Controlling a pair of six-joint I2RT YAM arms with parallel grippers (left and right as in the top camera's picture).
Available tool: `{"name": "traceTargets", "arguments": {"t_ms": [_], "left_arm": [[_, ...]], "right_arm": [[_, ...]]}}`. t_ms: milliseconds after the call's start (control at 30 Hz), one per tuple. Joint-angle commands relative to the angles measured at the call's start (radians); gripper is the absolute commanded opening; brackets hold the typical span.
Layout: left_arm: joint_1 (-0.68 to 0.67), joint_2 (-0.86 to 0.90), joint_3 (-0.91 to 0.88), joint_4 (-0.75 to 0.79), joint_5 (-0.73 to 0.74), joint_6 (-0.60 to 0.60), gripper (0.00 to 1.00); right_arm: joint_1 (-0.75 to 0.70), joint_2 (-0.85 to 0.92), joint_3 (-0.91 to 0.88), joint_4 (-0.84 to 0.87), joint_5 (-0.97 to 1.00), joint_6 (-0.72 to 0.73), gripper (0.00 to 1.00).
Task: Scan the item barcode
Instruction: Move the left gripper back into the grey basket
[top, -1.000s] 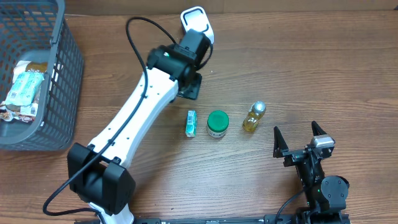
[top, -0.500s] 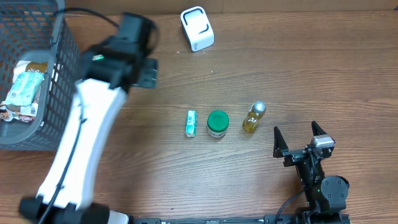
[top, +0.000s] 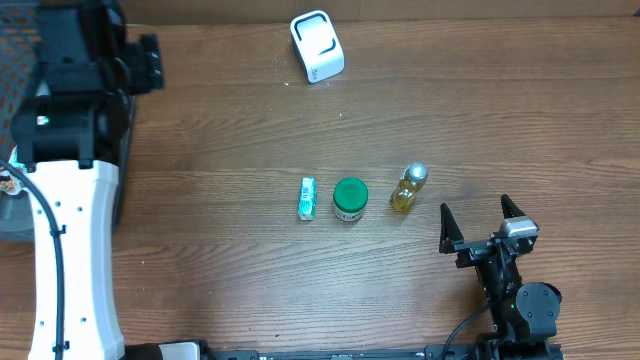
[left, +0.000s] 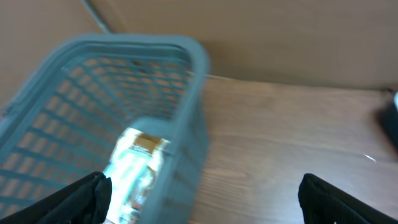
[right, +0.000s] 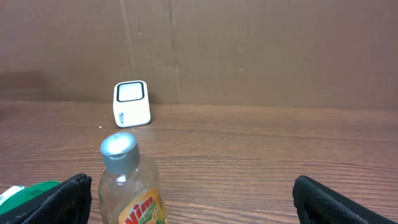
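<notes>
- Left hand (left: 202, 196) released, empty, by basket (left: 143, 42) at 10 o'clock; packets inside.
- Right hand (top: 481, 218) released, empty, 5 o'clock.
- Scanner (top: 317, 45) at 12 o'clock; bottle (top: 408, 188), jar (top: 349, 198) centre of counter (top: 520, 110).

The left arm (top: 68, 250) has a long white link well behind the jaws, a boxy black wrist housing (top: 85, 60) nearer them carrying a small green light (top: 42, 121), and a thin black cable (top: 40, 215) running along the white shell. The right arm (top: 522, 300) is all black: two pointed fingers (top: 447, 228), a small grey block (top: 518, 229) just behind one of them, a round joint (top: 537, 300) further back and a black cable (top: 462, 328) curving away behind that.
</notes>
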Motion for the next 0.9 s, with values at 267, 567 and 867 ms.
{"name": "traceTargets", "arguments": {"t_ms": [267,567,867], "left_arm": [[0.265,0.043,0.020,0.063,0.005,0.117,1.00],[0.426,0.212,0.020,0.063,0.005,0.164,1.00],[0.504,0.404,0.020,0.072,0.082,0.238,1.00]], "right_arm": [[-0.003,-0.009,-0.011,0.003,0.010,-0.004,1.00],[-0.003,-0.009,-0.011,0.003,0.009,-0.004,1.00],[-0.003,-0.009,-0.011,0.003,0.009,-0.004,1.00]]}}
